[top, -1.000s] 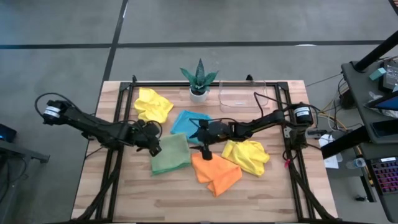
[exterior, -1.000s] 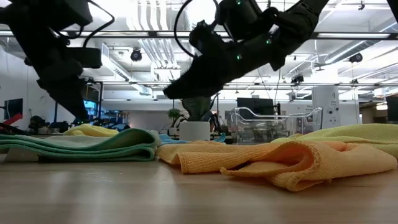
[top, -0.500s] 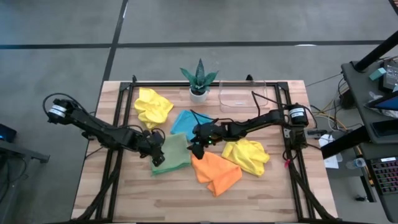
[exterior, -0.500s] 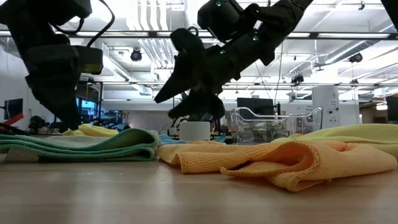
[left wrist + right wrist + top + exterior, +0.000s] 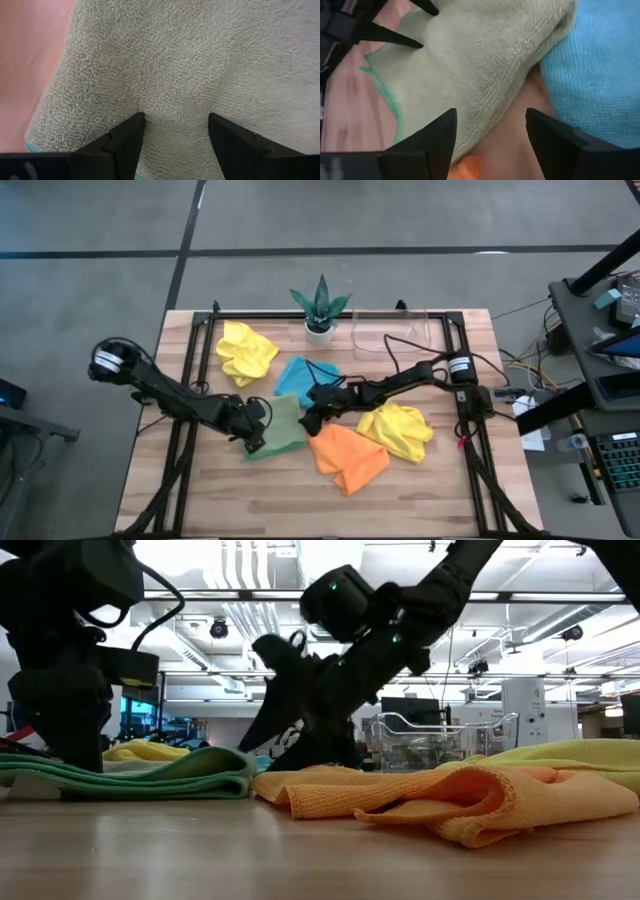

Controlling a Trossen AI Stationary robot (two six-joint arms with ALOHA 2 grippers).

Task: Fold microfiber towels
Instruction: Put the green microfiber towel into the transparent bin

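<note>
The sage green towel (image 5: 277,427) lies bunched on the table between both arms, its right edge beside the orange towel (image 5: 346,457) and the blue towel (image 5: 304,376). Two yellow towels lie apart, one far left (image 5: 245,348), one right (image 5: 397,429). My left gripper (image 5: 175,122) stands open, pointing steeply down on the green towel near its left edge (image 5: 252,430). My right gripper (image 5: 490,125) is open and slants down at the green towel's right edge (image 5: 308,420), one finger over the green pile, the other toward the blue towel. My left gripper sets its two open fingertips (image 5: 138,120) down on the green towel's upper face (image 5: 172,95), close to its left edge, coming from above. Nothing is pinched between them, and the towel lies on the table. My right gripper: I cannot tell whether its fingers touch the green towel's edge (image 5: 495,95).
A spiky potted plant (image 5: 320,310) and a clear plastic tray (image 5: 390,336) stand at the far edge. A dark frame (image 5: 190,380) runs along the table's sides. Bare wood (image 5: 250,500) lies along the near edge.
My left gripper has come down and toward the near edge onto the green towel, staying open. My right gripper has sunk, rolling about its own axis, and stays open. The towels lie as before.
</note>
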